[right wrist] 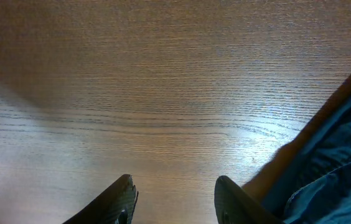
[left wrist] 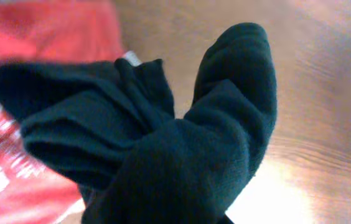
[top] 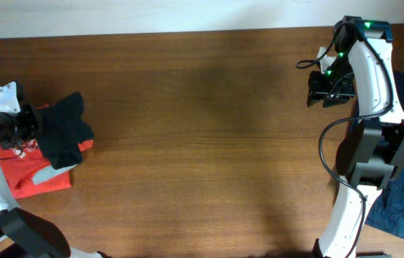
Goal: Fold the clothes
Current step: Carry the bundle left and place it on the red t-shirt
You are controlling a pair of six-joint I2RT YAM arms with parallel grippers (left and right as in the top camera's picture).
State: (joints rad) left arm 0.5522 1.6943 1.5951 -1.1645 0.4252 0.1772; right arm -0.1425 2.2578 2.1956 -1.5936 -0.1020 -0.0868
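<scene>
Your dark shirt (top: 64,135) hangs from your left gripper at the left end of the table (top: 202,143), bunched up above the red tee (top: 34,179). From overhead, its longer run goes from the far side toward the near side. One rounded lobe points away toward the far right and another sticks out to the right.

In your left wrist view the dark shirt (left wrist: 163,143) fills most of the picture. It is thick, blackish-teal and gathered into deep folds, with one fat roll rising toward the upper right. The red tee (left wrist: 45,37) shows behind it on the left, with white print at the edge.

Your left gripper (top: 34,123) meets the shirt's left side. The cloth hides its fingers, but the folds gather up into it, so read it as clamped on the shirt.

Your right gripper (right wrist: 175,199) hangs over bare wood at the far right with its fingers (right wrist: 122,199) apart and holding nothing. The navy garment (right wrist: 337,168) lies just beside it, at the table's right edge.
</scene>
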